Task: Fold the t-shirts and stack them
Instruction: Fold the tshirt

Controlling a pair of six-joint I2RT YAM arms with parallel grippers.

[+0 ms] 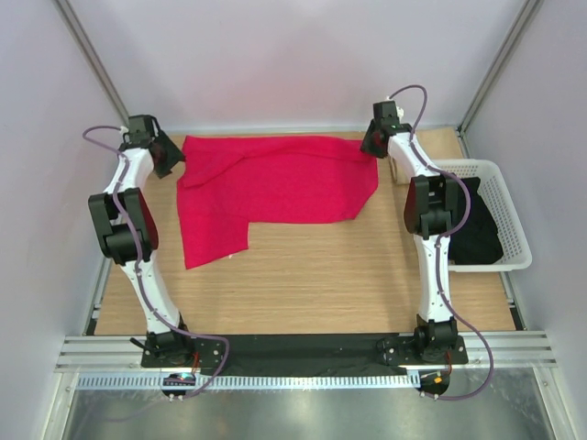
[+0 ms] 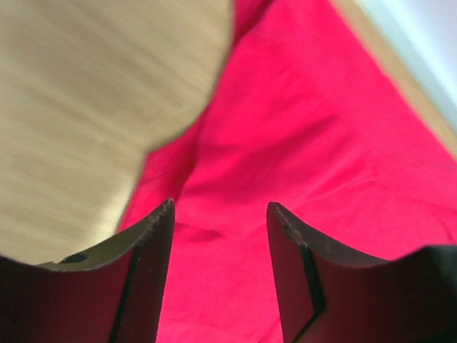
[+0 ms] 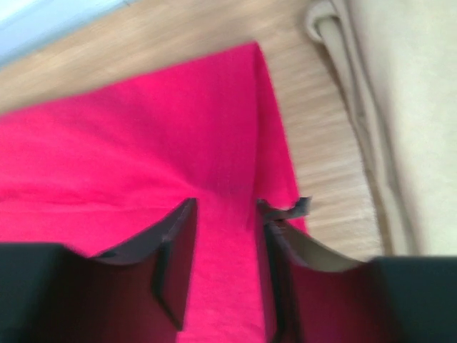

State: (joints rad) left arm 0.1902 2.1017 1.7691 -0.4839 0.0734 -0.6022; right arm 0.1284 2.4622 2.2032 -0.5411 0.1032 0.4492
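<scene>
Left gripper (image 2: 221, 211): at the far left corner of the table, over the left end of the shirt. Its jaws stand wide apart with nothing between them, and red cloth shows through the gap below.

T-shirt (image 1: 275, 183): bright crimson red, plain, soft and matte. It lies flat on the far half of the table, between the two grippers.

T-shirt outline: a broad band runs along the far side from left to right. A narrower flap drops toward the near left, so the near edge steps and the whole reads as an L.

T-shirt surface: a slanting fold line runs from the far middle down toward the left. Shallow wrinkles gather by the left end, and the right part lies smoother. In the right wrist view its right edge is straight, with a clean far corner.

Table (image 1: 321, 284): light wood grain, bare across the near half.

Right gripper (image 3: 225, 204): at the far right corner, over the shirt's right edge. Its jaws are parted by a narrower gap than the left pair, and the gap holds no cloth.

Basket (image 1: 518, 220): white plastic lattice at the right edge of the table, just beside the right arm.

Dark cloth (image 1: 477, 234): a black heap inside the basket. Its shape is too bunched to tell.
</scene>
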